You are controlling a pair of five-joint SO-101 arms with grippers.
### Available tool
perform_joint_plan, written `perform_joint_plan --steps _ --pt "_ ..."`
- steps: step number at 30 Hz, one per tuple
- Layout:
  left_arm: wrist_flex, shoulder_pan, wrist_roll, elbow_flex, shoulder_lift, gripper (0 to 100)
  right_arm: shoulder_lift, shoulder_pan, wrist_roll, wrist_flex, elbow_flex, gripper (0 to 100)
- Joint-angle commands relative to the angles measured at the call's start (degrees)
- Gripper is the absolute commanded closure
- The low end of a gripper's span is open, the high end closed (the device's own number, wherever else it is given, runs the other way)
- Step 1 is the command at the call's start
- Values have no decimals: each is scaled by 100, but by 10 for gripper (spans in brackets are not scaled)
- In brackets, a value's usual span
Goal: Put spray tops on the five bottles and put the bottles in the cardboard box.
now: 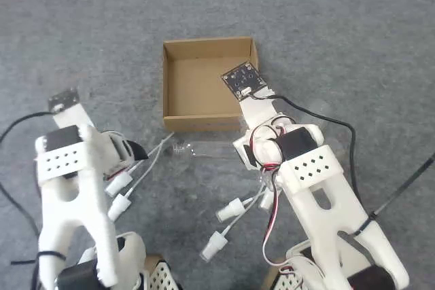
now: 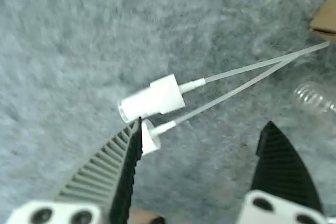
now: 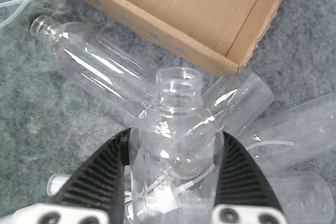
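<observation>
High view, layout: box (image 1: 204, 89) sits at the far middle of the grey mat (image 1: 353, 45). Left arm stands near-left of it, right arm near-right.
Right gripper (image 3: 174, 136): clenched on the held bottle (image 3: 178, 90), one finger pressed to each side of its body. Bare open neck points away from the wrist, toward the box's near wall.
Left gripper (image 2: 203, 127): fingers spread wide, nothing between them.
Spray tops: near spray top (image 2: 148, 139) lies right against one fingertip, part hidden by it. Far spray top (image 2: 155, 98) lies just beyond. Both heads sit at the finger end; the tubes trail off toward the box corner and draw together at their tips.
Spare spray tops (image 1: 231, 210): two more, on the mat between the arms, and a third under the held bottle.
Other bottles: flat bottle (image 1: 204, 149) lies along the box's near wall, neck toward the left arm. Heap of bottles (image 3: 294, 129) lies crossed under the held one, by the box corner.
Relation that counts: left arm is much the nearer to the tops. Each top's long axis slants away from the fingers, so a grasp likely falls across a head. The held neck is well apart, off to the right.
Room: open mat around the heads. The tube ends lie near the flat bottle's neck and may snag there.
</observation>
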Motion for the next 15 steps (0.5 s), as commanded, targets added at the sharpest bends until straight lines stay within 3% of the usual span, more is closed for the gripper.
perform_joint_plan --steps 1,8,15 --pt "-141 246 1213 136 -18 671 -242 66 -35 -136 -70 894" --pt "-642 229 2400 681 -18 670 -242 66 -18 -136 -70 894" --pt "-1767 -325 2646 1314 -9 670 -233 75 -18 -136 -70 894"
